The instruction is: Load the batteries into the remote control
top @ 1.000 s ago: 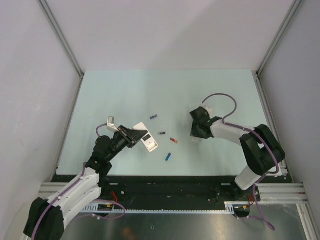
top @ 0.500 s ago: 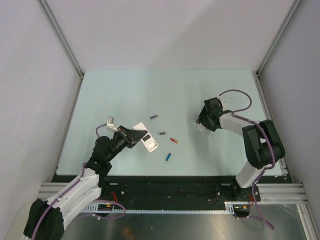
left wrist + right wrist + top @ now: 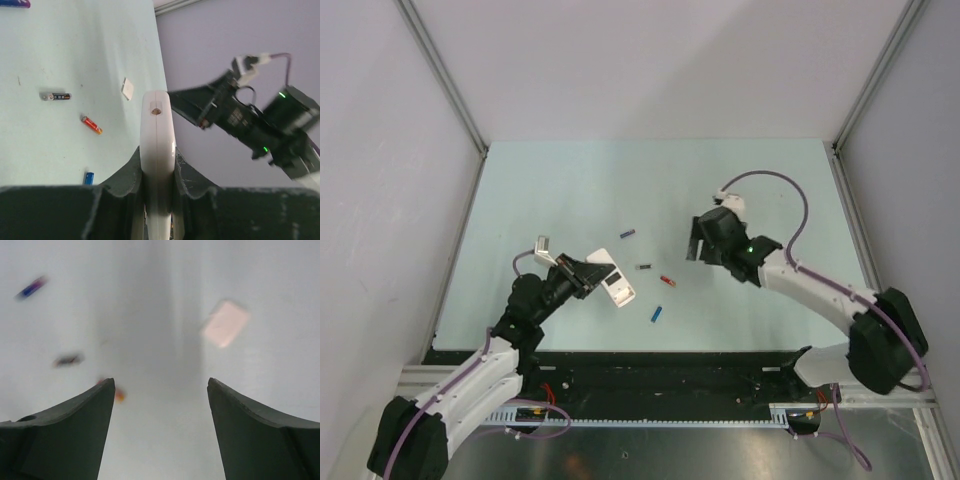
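The left hand (image 3: 590,272) has not moved: it stays clenched on the remote (image 3: 617,282), which is held off the counter (image 3: 550,190), edge-on between the jaws in the left wrist view (image 3: 157,145). The right hand (image 3: 697,240) has risen higher above the counter since a second ago, its elbow dropping out to the right. Its fingers (image 3: 65,430) have spread and now stand wide apart, released, with nothing between them. The purple battery (image 3: 628,234), grey battery (image 3: 644,266), red battery (image 3: 667,281) and blue battery (image 3: 657,313) lie where they were, loose on the counter between the hands. A white piece (image 3: 226,323) lies beyond the right hand.
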Motion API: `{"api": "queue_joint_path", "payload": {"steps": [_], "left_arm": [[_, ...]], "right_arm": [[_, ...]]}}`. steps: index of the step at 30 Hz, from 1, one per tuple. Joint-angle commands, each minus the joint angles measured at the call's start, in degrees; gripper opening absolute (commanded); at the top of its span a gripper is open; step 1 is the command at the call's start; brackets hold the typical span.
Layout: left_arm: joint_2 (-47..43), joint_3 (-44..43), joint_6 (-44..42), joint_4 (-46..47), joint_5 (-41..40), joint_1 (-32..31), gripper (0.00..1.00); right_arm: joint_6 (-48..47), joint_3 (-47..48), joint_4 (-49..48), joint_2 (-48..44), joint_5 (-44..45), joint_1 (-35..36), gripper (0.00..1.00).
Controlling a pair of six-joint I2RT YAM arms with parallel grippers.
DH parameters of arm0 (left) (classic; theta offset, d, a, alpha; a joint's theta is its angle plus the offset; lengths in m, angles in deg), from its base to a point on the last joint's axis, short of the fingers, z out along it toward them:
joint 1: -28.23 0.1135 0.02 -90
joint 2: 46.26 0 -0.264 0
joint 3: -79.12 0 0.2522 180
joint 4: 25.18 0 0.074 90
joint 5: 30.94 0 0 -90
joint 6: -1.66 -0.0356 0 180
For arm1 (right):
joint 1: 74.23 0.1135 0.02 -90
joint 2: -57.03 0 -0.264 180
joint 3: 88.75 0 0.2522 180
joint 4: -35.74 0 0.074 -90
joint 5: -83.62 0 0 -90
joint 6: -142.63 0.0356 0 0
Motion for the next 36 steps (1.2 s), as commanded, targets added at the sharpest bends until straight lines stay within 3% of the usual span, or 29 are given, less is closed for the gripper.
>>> {"api": "queue_joint_path", "payload": {"steps": [1, 4, 7, 8, 12, 17, 22, 25, 32, 36], "left_arm": [[-0.75, 0.69, -0.97, 6.6, 2.75, 0.45, 0.0], [0.22, 1.31, -0.35, 10.21, 4.94, 0.54, 0.0], [0.92, 1.84, 0.26, 14.43, 6.7, 0.54, 0.0], [1.18, 1.84, 0.27, 15.39, 7.05, 0.54, 0.0], [3.2, 1.75, 0.44, 21.71, 9.95, 0.54, 0.0], [5.58, 1.75, -0.35, 24.8, 15.75, 0.71, 0.0], [1.55, 3.85, -2.72, 26.04, 16.2, 0.98, 0.0], [-1.44, 5.96, -3.43, 26.04, 14.27, 0.98, 0.0], [-8.04, 11.06, -1.85, 26.04, 9.17, 0.98, 0.0], [-8.04, 11.59, -1.58, 26.03, 7.33, 0.8, 0.0]], "right_arm": [[-8.31, -0.71, -7.2, -8.47, 1.62, 11.61, 0.8], [-4.05, -4.84, -11.87, -14.17, -9.18, 10.24, 0.82], [-3.58, -8.01, -16.36, -17.7, -18.41, 7.78, 0.93], [-4.45, -8.27, -16.28, -17.89, -18.97, 7.34, 1.0], [-8.5, -8.27, -15.49, -16.75, -22.93, 6.28, 1.0], [-10.69, -8.18, -9.87, -13.32, -8.54, 8.47, 1.0], [-13.33, -8.45, -9.25, -11.48, -13.41, 9.18, 1.0], [-13.77, -8.45, -9.69, -8.14, -15.73, 10.4, 0.95], [-9.92, -7.4, -10.58, -4.36, -13.18, 14.27, 0.61], [-1.92, -5.38, -8.64, -3.04, -11.96, 17.52, 0.59]]}}
